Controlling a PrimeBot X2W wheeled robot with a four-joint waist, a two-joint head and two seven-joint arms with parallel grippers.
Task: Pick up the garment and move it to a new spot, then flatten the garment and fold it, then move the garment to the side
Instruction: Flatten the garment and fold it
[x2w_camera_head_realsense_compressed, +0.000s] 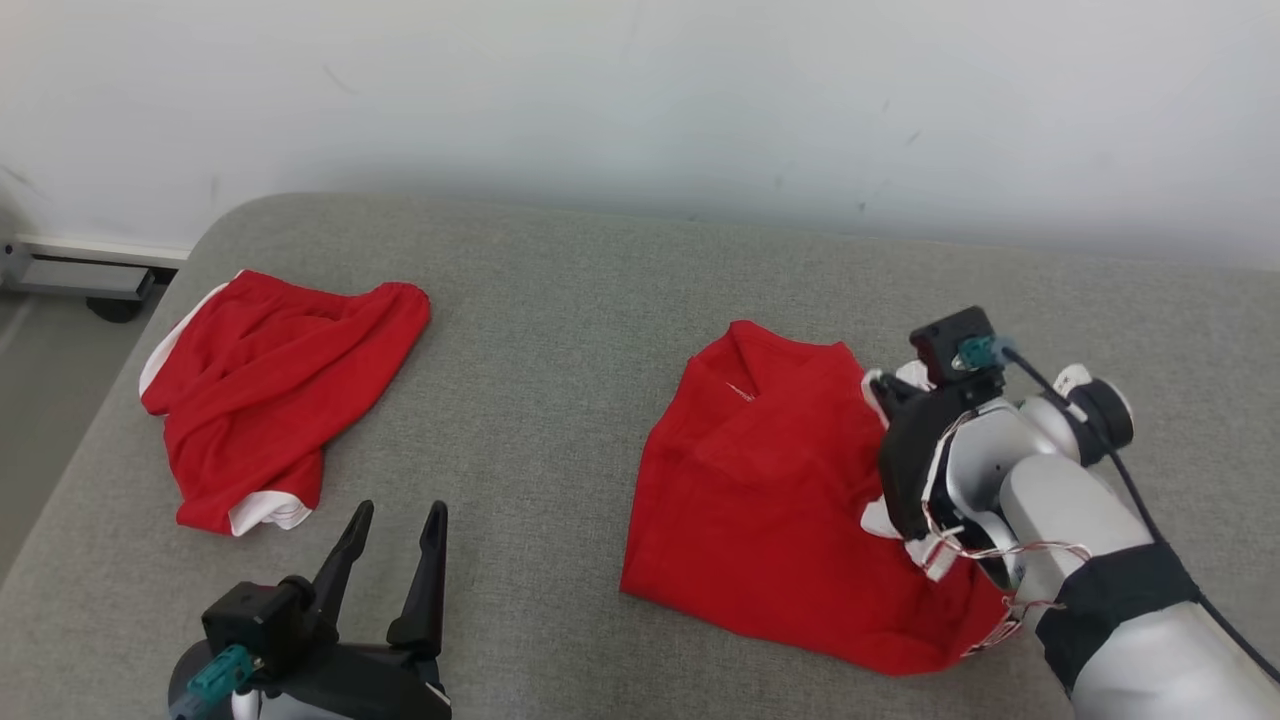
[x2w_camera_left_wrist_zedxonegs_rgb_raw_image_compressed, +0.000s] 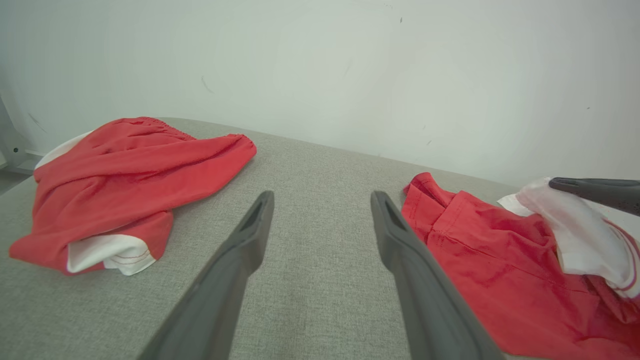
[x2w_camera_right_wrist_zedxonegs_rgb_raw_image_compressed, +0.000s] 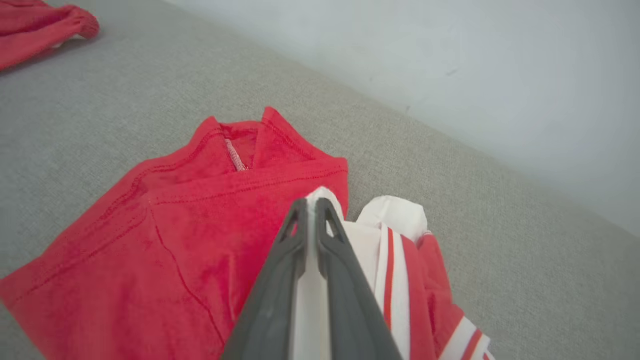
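The red garment (x2w_camera_head_realsense_compressed: 760, 500) lies rumpled at four o'clock on the grey cushion (x2w_camera_head_realsense_compressed: 560, 300); my right gripper (x2w_camera_right_wrist_zedxonegs_rgb_raw_image_compressed: 310, 207) pinches its white trim (x2w_camera_right_wrist_zedxonegs_rgb_raw_image_compressed: 395, 217), a handle for lifting. My left gripper (x2w_camera_head_realsense_compressed: 400, 512) hangs spread wide at seven o'clock, clear of the red shorts (x2w_camera_head_realsense_compressed: 270, 390).

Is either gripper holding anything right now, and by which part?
The right gripper pinches the right-hand red garment by its white edge. The left gripper is open and holds nothing.
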